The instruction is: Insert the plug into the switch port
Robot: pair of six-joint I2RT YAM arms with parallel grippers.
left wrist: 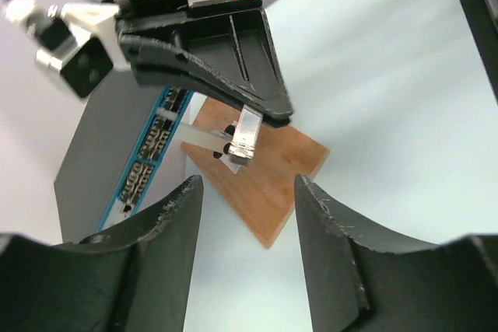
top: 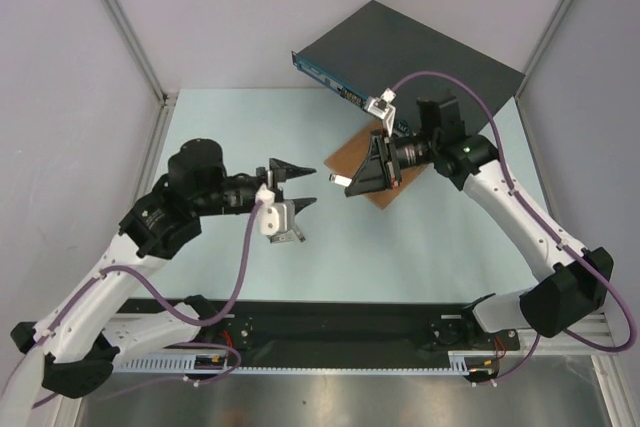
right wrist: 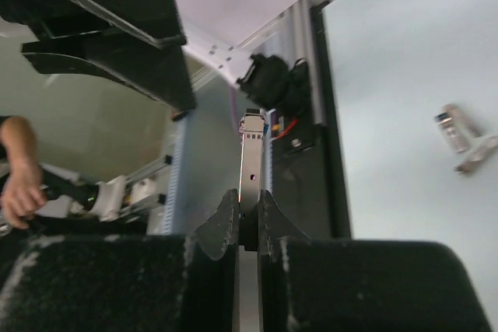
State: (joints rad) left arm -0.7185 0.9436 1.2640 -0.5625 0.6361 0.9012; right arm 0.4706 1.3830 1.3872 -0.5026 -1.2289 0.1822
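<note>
The plug [right wrist: 250, 157], a slim silver metal module, sticks out from between the fingers of my right gripper [right wrist: 247, 196], which is shut on it. From above, the right gripper [top: 345, 182] hangs over the near corner of the brown wooden board [top: 385, 197], and the plug [top: 340, 180] points left. The switch [top: 420, 47], a flat dark grey box with a blue ported front face [left wrist: 148, 157], lies at the back behind the board. My left gripper [top: 310, 185] faces the plug from the left, open and empty. In its own view the left gripper [left wrist: 247, 184] has the plug [left wrist: 245, 136] ahead of it.
The board [left wrist: 272, 184] lies on the pale table just in front of the switch. Three small silver modules [right wrist: 459, 138] lie on the table in the right wrist view. The arms' base rail [top: 330, 332] runs along the near edge. Grey walls enclose the table.
</note>
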